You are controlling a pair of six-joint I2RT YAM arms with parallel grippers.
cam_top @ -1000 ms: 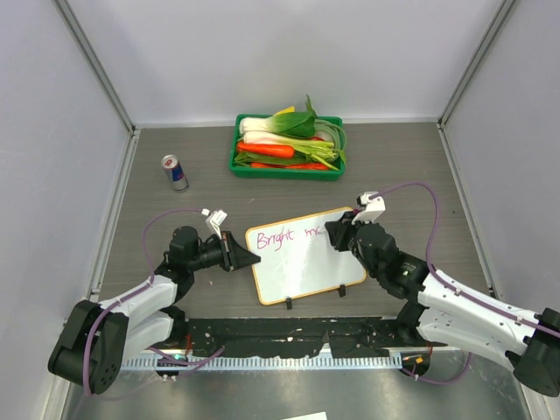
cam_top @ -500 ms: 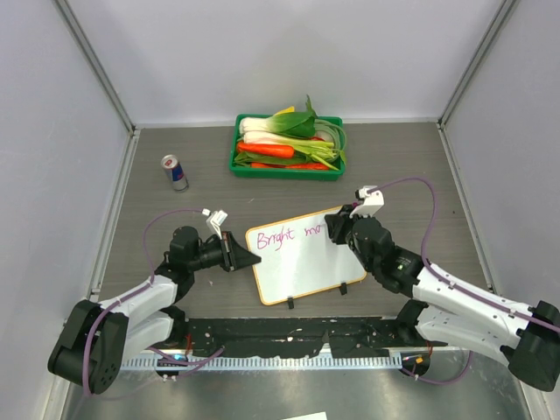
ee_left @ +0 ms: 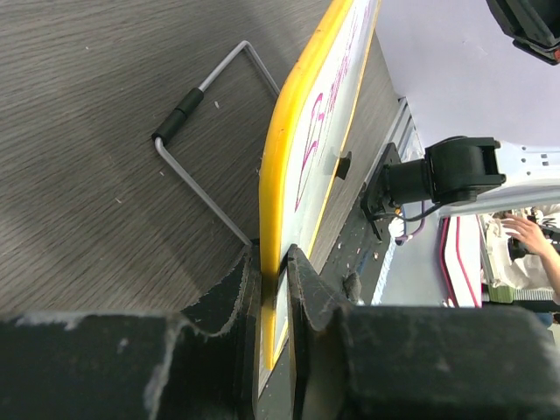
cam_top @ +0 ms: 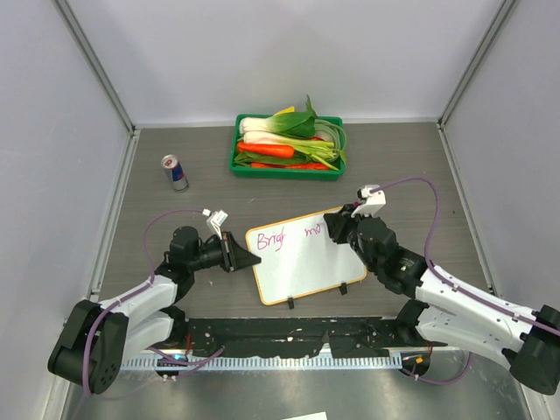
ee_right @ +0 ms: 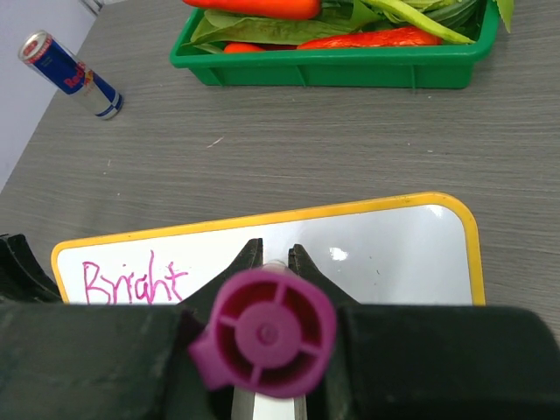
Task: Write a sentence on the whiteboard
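The whiteboard point(cam_top: 302, 262), white with a yellow rim, is propped at a slant at the table's middle. My left gripper point(cam_top: 248, 258) is shut on its left edge; in the left wrist view the yellow rim point(ee_left: 296, 105) sits clamped between the jaws of that gripper point(ee_left: 276, 258). My right gripper point(cam_top: 335, 229) hovers over the board's far right part, shut on a purple marker point(ee_right: 267, 331) pointing down at the board point(ee_right: 394, 249). The sentence point(cam_top: 287, 236) stands in magenta on the top line: "Bright" point(ee_right: 133, 282) and the start of a second word beside the marker tip.
A green tray point(cam_top: 284, 172) of vegetables stands at the back centre, and its front wall point(ee_right: 332, 68) shows just beyond the board. A drink can point(cam_top: 174, 172) stands at the back left. A bent wire loop point(ee_left: 206, 188) rests on the table by the board's underside.
The right gripper with the marker has shifted slightly up and along the top line, and the second word has gained a stroke. The left gripper and the board have not moved.
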